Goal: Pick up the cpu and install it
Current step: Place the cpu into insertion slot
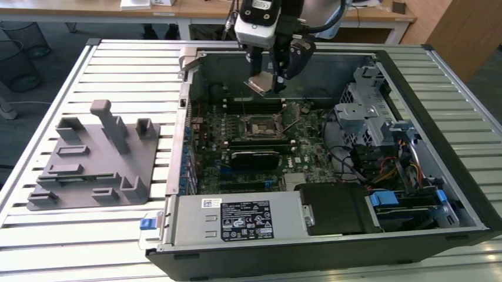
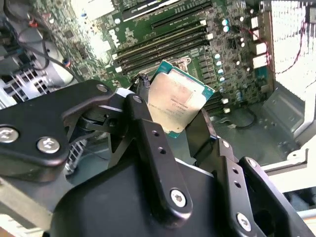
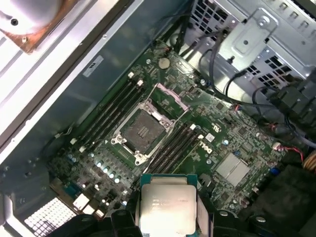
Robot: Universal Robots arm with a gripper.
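Now the open computer case (image 1: 314, 258) lies with its green motherboard (image 3: 237, 138) facing up, and the square socket (image 3: 140, 129) on it stands open and empty. Over the board hangs the gripper (image 1: 271, 79), its 2 fingers about half open, holding opposite edges of the cpu (image 2: 177, 101), which sits tilted in the air, clear of the board and off to one side of the socket. I judge this the carrying step: seating calls for the chip level, square and directly over that socket.

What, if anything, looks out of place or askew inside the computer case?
Nothing looks damaged. The cpu is held tilted by the gripper above the motherboard, not seated; the socket stands open and empty.
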